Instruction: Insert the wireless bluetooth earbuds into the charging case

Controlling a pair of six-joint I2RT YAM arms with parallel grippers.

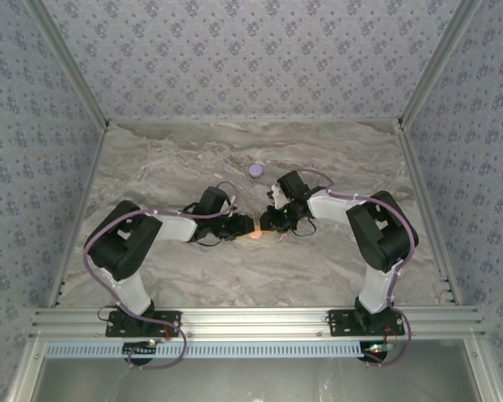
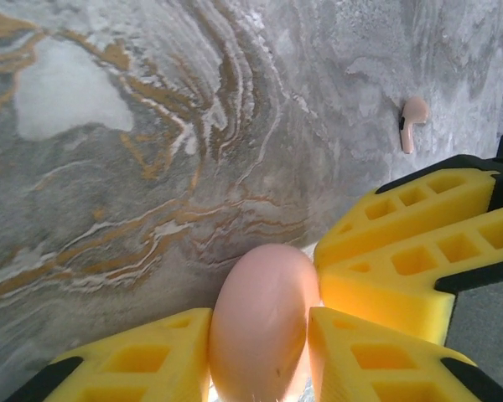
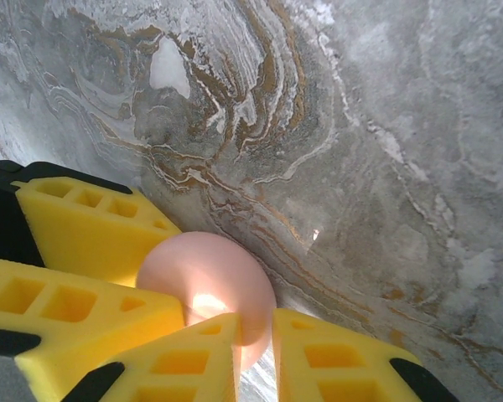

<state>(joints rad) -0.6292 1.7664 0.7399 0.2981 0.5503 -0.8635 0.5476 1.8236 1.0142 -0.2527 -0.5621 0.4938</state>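
Note:
A pinkish-orange charging case [image 1: 256, 234] sits mid-table between both arms. My left gripper [image 2: 260, 322] is shut on the case [image 2: 260, 327], its yellow fingers [image 2: 134, 360] pressing both sides. My right gripper [image 3: 256, 322] is shut on a thin edge of the same case [image 3: 210, 276]; whether the case is open or closed does not show. The right arm's fingers [image 2: 402, 260] crowd in at the right of the left wrist view. One pale pinkish-orange earbud [image 2: 413, 123] lies loose on the marble beyond them. In the top view the left gripper [image 1: 243, 228] and right gripper [image 1: 272, 224] almost touch.
A lavender round case [image 1: 255, 170] lies on the marble table [image 1: 151, 167] behind the grippers. Patterned walls enclose the table on three sides, and an aluminium rail [image 1: 251, 318] runs along the near edge.

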